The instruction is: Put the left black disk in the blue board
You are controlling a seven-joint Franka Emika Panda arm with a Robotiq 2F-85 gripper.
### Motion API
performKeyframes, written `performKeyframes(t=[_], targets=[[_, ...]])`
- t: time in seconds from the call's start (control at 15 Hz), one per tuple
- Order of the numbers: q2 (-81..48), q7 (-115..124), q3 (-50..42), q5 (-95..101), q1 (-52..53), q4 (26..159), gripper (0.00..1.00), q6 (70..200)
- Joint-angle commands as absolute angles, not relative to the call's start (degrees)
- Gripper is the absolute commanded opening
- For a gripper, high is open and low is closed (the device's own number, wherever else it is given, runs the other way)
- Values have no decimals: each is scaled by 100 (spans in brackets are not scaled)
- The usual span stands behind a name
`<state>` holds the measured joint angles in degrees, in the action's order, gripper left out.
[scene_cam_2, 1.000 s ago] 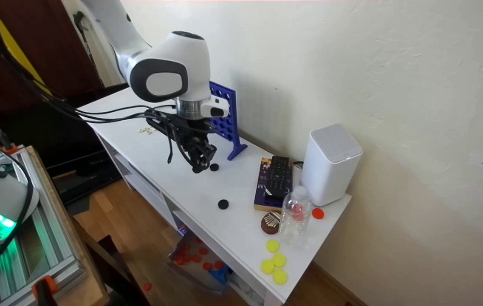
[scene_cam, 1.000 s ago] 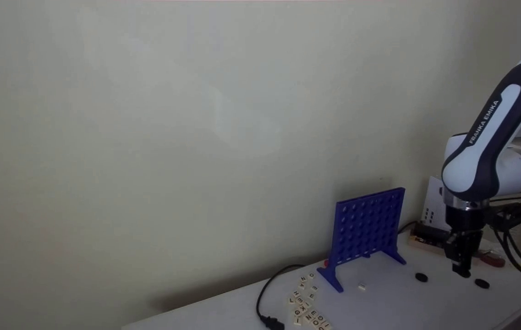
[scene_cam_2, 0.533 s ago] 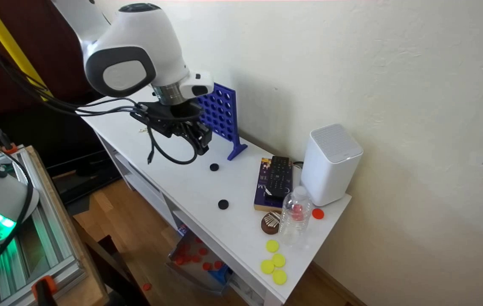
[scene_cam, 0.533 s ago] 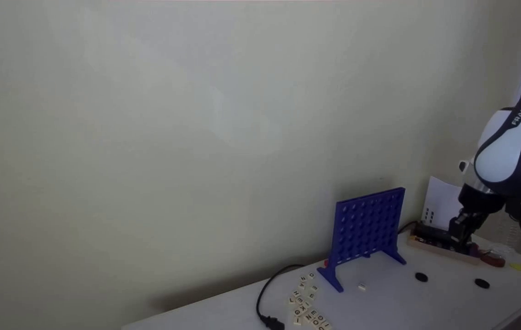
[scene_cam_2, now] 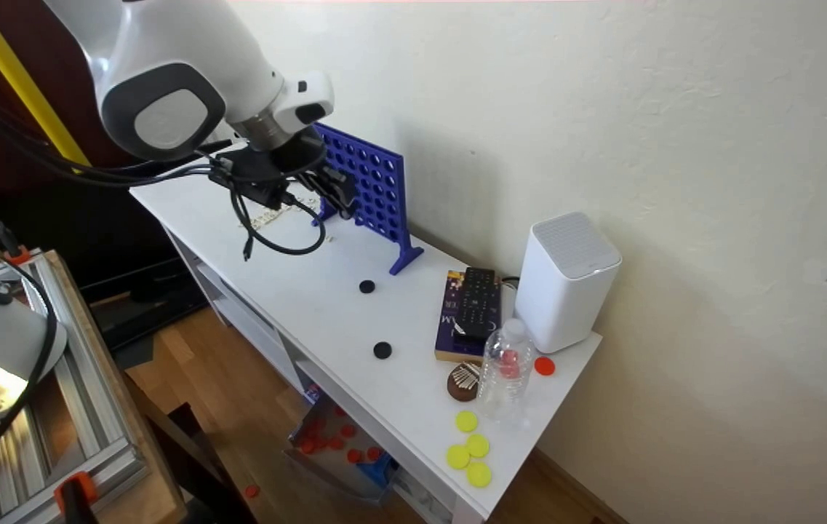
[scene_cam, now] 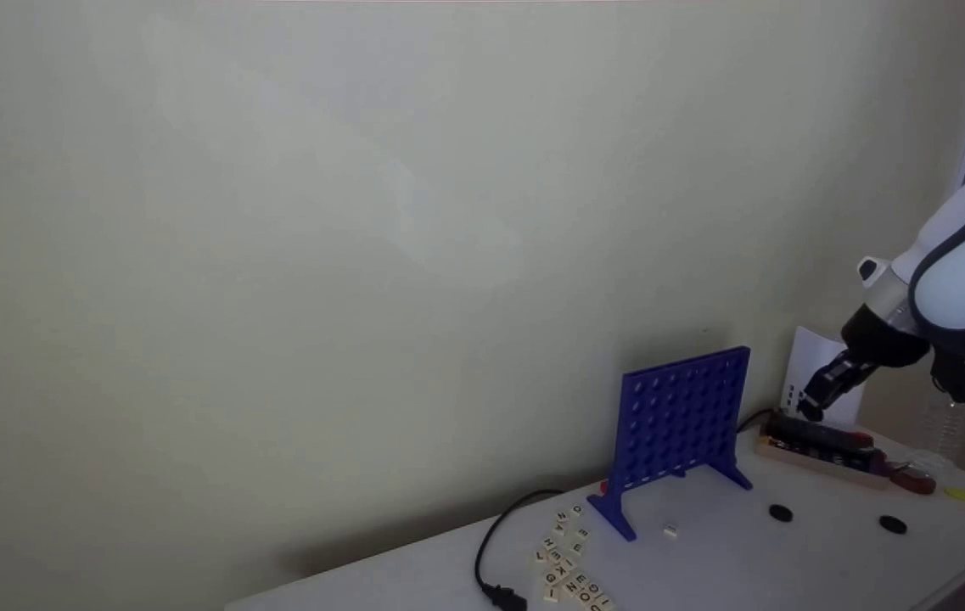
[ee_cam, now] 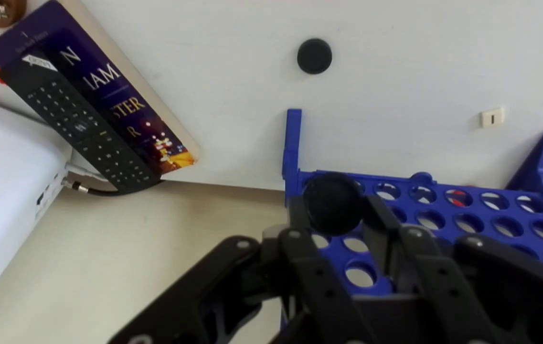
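The blue board (scene_cam: 681, 420) stands upright on its feet near the wall. It also shows in an exterior view (scene_cam_2: 382, 185), partly behind the arm, and in the wrist view (ee_cam: 484, 212). My gripper (ee_cam: 338, 209) is shut on a black disk (ee_cam: 332, 204), held between the fingertips, its round face toward the wrist camera. In the wrist view the disk overlaps a corner of the board; I cannot tell the gap. In exterior views the gripper (scene_cam: 810, 407) (scene_cam_2: 345, 207) is tilted and raised above the table. Two other black disks (scene_cam_2: 367, 287) (scene_cam_2: 382, 350) lie flat on the table.
A book with a remote (scene_cam_2: 477, 302) on it, a white box (scene_cam_2: 569, 284), a clear bottle (scene_cam_2: 506, 371), a small brown object (scene_cam_2: 462, 384) and yellow disks (scene_cam_2: 478, 445) stand or lie on the table. Letter tiles (scene_cam: 563, 568) and a black cable (scene_cam: 486, 543) lie beside the board.
My gripper has risen from low over the table, tilted, and swung toward the wall, with its tips now higher. The two disks on the table and the board have not moved.
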<state>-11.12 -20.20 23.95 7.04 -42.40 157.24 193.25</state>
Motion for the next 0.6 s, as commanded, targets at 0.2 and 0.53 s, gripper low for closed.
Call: performKeyframes(t=[0.2,0.53], targets=[[-1205,-1377,3165,1951,-5645,15720,9,19985],[-1267,-619,3556,3008,-6439,15721,9,20408]])
